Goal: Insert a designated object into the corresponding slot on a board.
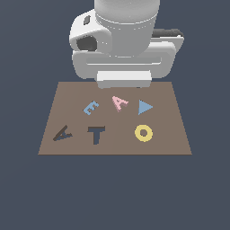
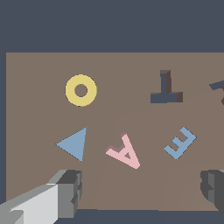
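Note:
The pink letter "A" block (image 1: 119,103) lies flat on the brown board (image 1: 166,143), between the light blue "E" and the blue triangle; it also shows in the wrist view (image 2: 124,152). The dark tilted "A"-shaped slot (image 1: 62,133) is at the board's near corner on the exterior view's left; only its edge (image 2: 217,87) shows in the wrist view. My gripper (image 2: 142,190) hangs above the board's far edge, open and empty, its two fingers (image 2: 70,190) wide apart. In the exterior view the arm's body hides the fingers.
A light blue "E" (image 1: 90,108), a blue triangle (image 1: 144,107) and a yellow ring (image 1: 143,133) lie on the board. A dark "T"-shaped recess (image 1: 96,134) sits beside the "A" slot. The board lies on a dark blue-grey floor.

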